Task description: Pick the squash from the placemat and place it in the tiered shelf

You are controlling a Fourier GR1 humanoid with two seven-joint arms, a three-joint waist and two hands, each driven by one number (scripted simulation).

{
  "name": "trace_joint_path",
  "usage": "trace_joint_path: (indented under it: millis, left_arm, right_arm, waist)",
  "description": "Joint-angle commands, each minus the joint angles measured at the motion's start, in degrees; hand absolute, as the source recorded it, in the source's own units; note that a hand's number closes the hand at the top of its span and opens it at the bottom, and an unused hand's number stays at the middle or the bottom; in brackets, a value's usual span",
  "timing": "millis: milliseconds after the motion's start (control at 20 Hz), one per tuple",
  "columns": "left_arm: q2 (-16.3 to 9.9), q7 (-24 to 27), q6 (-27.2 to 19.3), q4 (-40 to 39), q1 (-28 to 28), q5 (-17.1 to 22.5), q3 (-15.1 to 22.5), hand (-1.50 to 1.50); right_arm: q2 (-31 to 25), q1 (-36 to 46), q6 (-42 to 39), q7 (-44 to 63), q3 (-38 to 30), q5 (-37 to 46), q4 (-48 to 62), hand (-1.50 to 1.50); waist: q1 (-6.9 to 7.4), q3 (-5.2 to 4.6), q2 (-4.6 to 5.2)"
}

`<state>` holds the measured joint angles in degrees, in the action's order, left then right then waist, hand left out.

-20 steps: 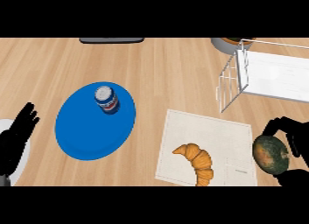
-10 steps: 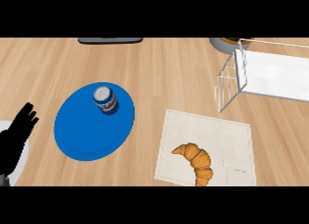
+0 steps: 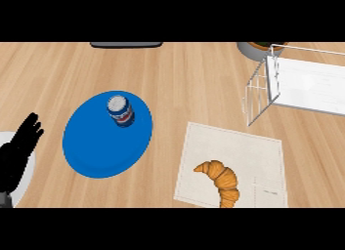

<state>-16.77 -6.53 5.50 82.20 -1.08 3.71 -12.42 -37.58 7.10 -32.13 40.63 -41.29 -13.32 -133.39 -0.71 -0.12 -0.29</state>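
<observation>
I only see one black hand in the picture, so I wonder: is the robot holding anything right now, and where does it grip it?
The left hand rests open at the lower left, holding nothing. The right hand and the squash are out of view, so whether it holds anything cannot be told.

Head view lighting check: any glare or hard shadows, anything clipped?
Head view: even, soft light, no glare on the counter; faint shadow beside the can on the blue plate; tiered shelf cut by the right edge, left hand by the left.

A can [image 3: 120, 110] stands on a plate [image 3: 96, 151] at the left; right of it a croissant [image 3: 221, 180] lies on the placemat [image 3: 236, 146], the tiered shelf [image 3: 305, 85] behind
</observation>
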Motion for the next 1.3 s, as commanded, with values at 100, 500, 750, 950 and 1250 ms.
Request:
trace_joint_path:
  millis: [100, 500, 750, 950, 1250]
  left_arm:
    - [0.6, 0.2, -0.2, -0.4, 1.3, -0.9, 0.7, 0.0]
    - [0.4, -0.4, 1.9, 0.5, -0.2, -0.2, -0.1, 0.0]
    - [2.5, -1.2, -0.3, 1.5, 0.8, -1.9, 1.3, 0.0]
    - [3.3, -1.1, -1.0, 1.6, 0.8, -2.7, 1.5, 0.0]
    - [1.3, -0.6, 1.3, -2.7, 4.4, -1.4, -0.4, 0.0]
  right_arm:
    - [-13.4, 6.8, -1.1, 3.6, -5.1, 0.5, 6.3, 1.5]
    - [-19.9, 14.4, 3.6, 5.9, 7.3, 7.4, 13.1, 1.5]
    - [-21.0, 17.2, 5.5, -0.6, 12.2, 15.6, 22.0, 1.5]
    - [-19.2, 15.5, 7.0, -9.1, 14.1, 22.8, 26.9, 1.5]
    - [-19.9, 24.8, 10.8, -13.6, 20.9, 26.9, 40.7, 1.5]
  waist:
    - [0.69, 0.05, 0.27]
    - [1.57, 0.06, 0.4]
    - [1.58, 0.1, 0.44]
    - [1.31, 0.13, 0.44]
    - [1.46, 0.09, 0.47]
